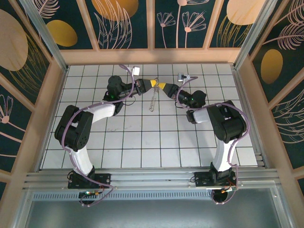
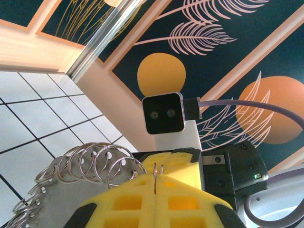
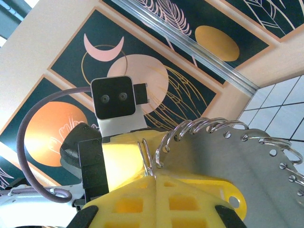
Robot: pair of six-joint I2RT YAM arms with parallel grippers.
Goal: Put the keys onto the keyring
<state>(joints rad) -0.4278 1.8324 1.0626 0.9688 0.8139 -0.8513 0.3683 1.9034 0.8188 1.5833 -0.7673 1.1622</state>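
Top external: left hand (image 1: 153, 84) and right hand (image 1: 162, 86) are facing tip to tip, both clamping tight on the keyring (image 1: 152, 102), which is dangling over the bench (image 1: 142, 142).

I can't make out any words, numbers, labels or brand marks anywhere here. The wall panels (image 1: 123, 23) carry only painted leaves, flowers, round discs and a crescent moon, with no lettering on them.
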